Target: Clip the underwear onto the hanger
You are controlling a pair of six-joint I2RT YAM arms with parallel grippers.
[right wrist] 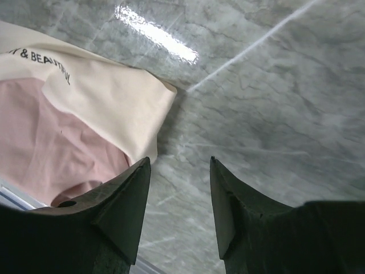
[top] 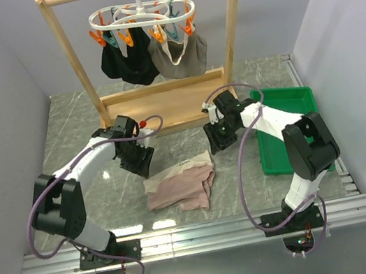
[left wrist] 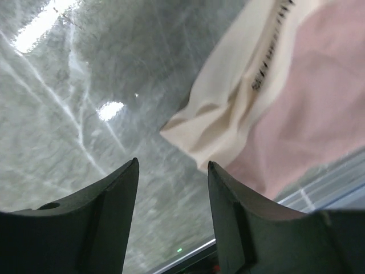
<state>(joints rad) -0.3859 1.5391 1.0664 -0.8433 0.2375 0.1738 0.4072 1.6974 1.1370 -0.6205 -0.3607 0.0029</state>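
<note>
Left gripper (left wrist: 172, 174) jaws spread, empty, low over table (left wrist: 85, 103), just beside cream waistband corner of underwear (left wrist: 319, 114). Right gripper (right wrist: 178, 171) also spread, empty, at opposite corner. Underwear lies crumpled between arms, well apart from hanger (top: 141, 18) on wooden rack (top: 70, 57). Risk: fabric looks folded over, so pinch may catch one layer only and garment twists on lift.

One overhead, two close-ups on underwear (top: 181, 185)

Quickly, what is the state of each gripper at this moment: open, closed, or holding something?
Left gripper: open, holding nothing, close to the underwear.
Right gripper: open, holding nothing.
</note>
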